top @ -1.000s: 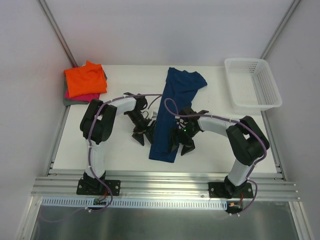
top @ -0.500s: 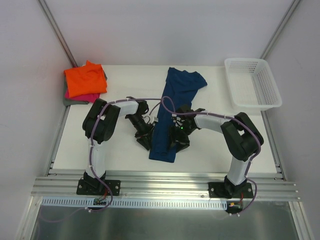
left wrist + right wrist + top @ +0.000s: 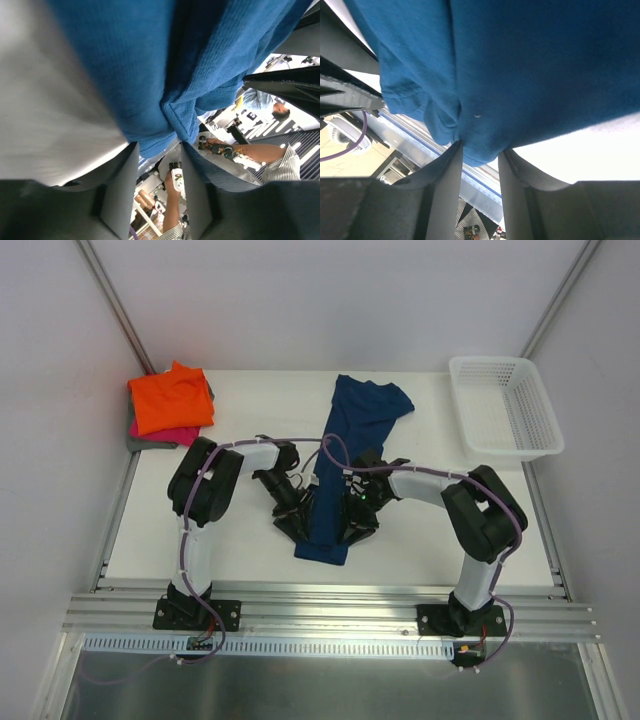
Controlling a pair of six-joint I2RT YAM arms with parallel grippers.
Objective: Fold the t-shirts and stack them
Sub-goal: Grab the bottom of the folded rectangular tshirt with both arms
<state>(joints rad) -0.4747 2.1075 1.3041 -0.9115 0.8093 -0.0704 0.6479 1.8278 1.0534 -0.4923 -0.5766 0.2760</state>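
The navy t-shirt point(image 3: 345, 440) lies in the middle of the table point(image 3: 240, 550), folded lengthwise into a long narrow strip that runs from the far centre, where collar and sleeve spread a little to the right, down towards the near edge. Both arms reach in low at its near end, one on each side. The left gripper point(image 3: 296, 520) sits at the strip's left edge with its jaws drawn in on a bunched bit of hem; in the left wrist view the blue ribbed cloth puckers into a small fold right between the fingers point(image 3: 120, 190). The right gripper point(image 3: 350, 525) is at the strip's right edge, likewise closed partway on the cloth, which fills the gap between its fingertips point(image 3: 445, 185) in the right wrist view (only plain blue knit and a stitched hem show on the cloth in either wrist view). At the far left corner an orange t-shirt point(image 3: 170, 400) sits folded on top of a pink t-shirt point(image 3: 160, 432) and a grey t-shirt point(image 3: 140, 443). A white lattice basket point(image 3: 459, 405) stands at the far right, well apart from the strip.
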